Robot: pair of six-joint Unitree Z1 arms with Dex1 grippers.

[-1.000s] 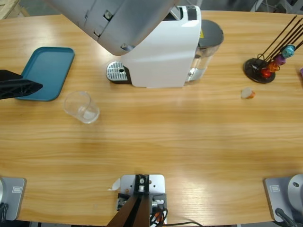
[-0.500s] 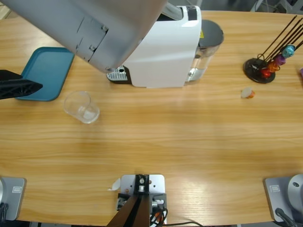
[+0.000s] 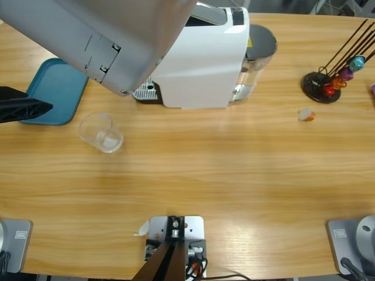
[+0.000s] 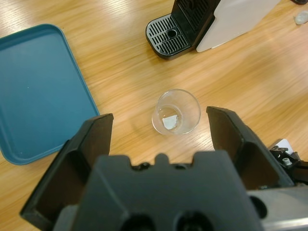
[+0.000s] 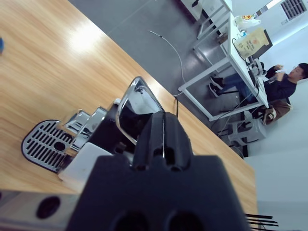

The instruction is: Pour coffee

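Large silver arm [image 3: 111, 41] now further toward the upper left in the high view, its lower edge hiding more of the teal tray's [image 3: 47, 99] top right corner and overlapping the drip grate [image 3: 146, 91] of the white coffee machine [image 3: 205, 64]

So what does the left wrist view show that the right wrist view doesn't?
Only the left wrist view shows the clear tumbler beyond the open left end effector, and the teal tray beside it. Only the right wrist view shows the shut right end effector, the machine's raised chrome lever and a seated person in the background. Both show the coffee machine's drip grate and the wooden table.
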